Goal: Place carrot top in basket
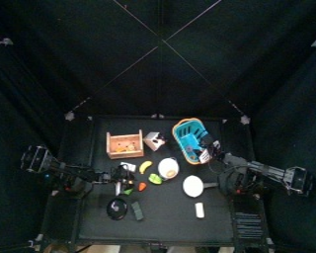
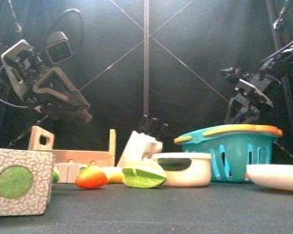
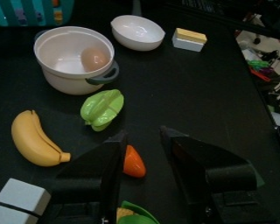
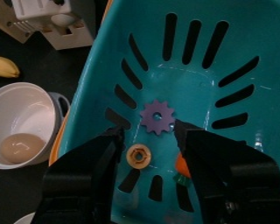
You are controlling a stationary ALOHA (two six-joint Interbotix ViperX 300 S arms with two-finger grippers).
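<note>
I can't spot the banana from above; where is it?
In the left wrist view, the banana lies on the table beside the green fruit, near the white pot.

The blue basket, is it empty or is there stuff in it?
Not empty. The right wrist view looks down into the basket: a purple gear-shaped piece and a small round orange-rimmed piece lie on its floor.

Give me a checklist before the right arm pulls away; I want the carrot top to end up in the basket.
1. Right gripper jaws apart: ok.
2. Nothing clamped between them: ok.
3. Right gripper over the basket: ok.
4. Carrot top inside: cannot tell; orange pieces lie on its floor by a purple gear.
5. Left gripper away from the basket: ok.
</note>
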